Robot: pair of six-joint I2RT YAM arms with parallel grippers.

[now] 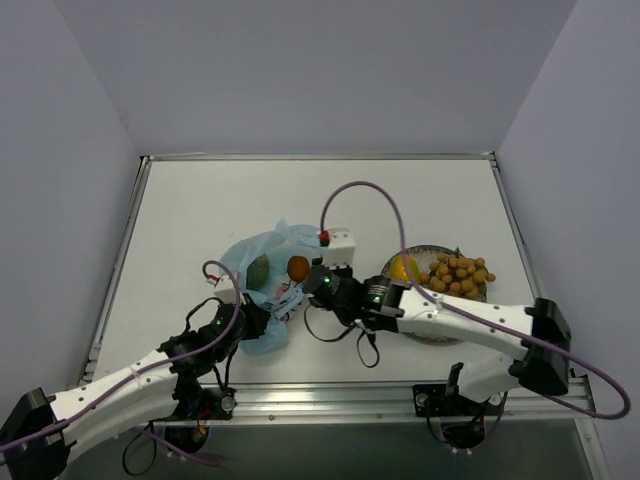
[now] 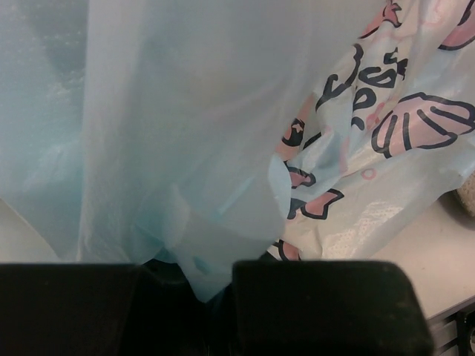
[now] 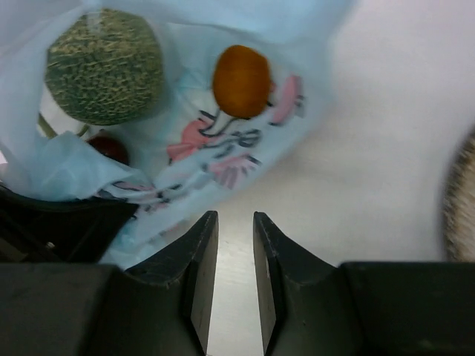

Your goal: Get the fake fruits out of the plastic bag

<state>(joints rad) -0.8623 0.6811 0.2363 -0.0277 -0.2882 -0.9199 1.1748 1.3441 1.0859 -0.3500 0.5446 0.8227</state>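
Observation:
The light-blue plastic bag (image 1: 262,262) lies mid-table, its mouth toward my right gripper. In the right wrist view the bag (image 3: 223,152) holds the green netted melon (image 3: 104,65), the small orange piece (image 3: 241,80) and the small dark red fruit (image 3: 110,147). The melon (image 1: 258,270) and orange piece (image 1: 298,267) also show from above. My left gripper (image 2: 215,285) is shut on the bag's blue film (image 2: 185,148) at its near edge. My right gripper (image 3: 234,222) is narrowly open and empty, just in front of the bag's mouth. The tan ball bunch (image 1: 460,273) and the mango (image 1: 403,267) lie on the plate.
The speckled grey plate (image 1: 436,332) sits right of the bag; its rim shows at the right edge of the right wrist view (image 3: 464,200). The white box with a red plug is the wrist camera on the right gripper. A purple cable arcs over the table.

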